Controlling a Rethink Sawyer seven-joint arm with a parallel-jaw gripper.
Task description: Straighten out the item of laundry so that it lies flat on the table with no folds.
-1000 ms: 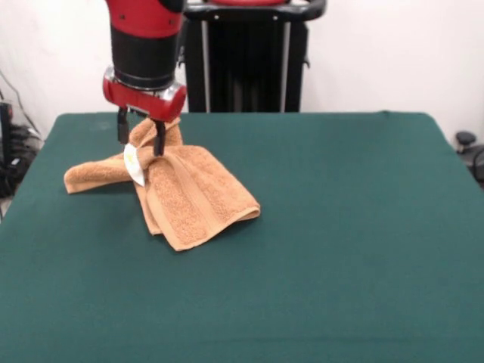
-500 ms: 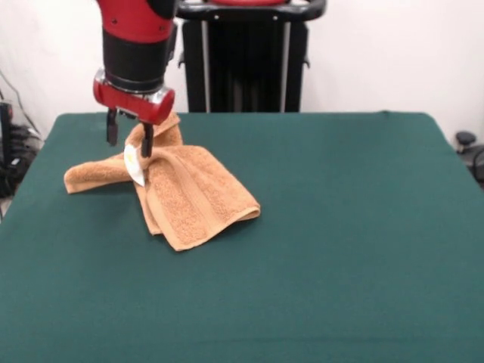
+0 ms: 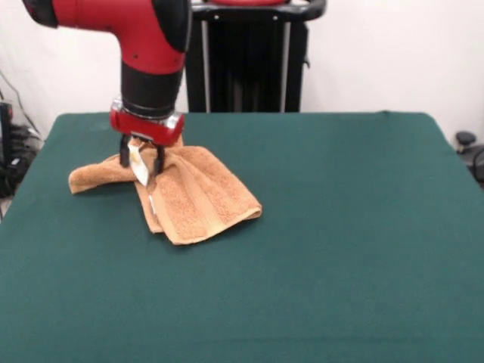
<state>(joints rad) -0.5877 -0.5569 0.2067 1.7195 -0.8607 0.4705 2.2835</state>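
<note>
Bright, even light; soft focus

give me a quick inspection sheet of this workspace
surface: green table, bare apart from the towel
job's things: orange towel rumpled and folded over itself, white tag showing
clutter: nothing seen
grippers: gripper down on the towel's rear part, fingers either side of the tag; open
cables: dark cables off the table's left edge
surroundings: white wall, black pedestal

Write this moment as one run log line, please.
gripper: down on towel top, open | towel: rumpled, folded over | white tag: between fingers | table: towel left of centre
</note>
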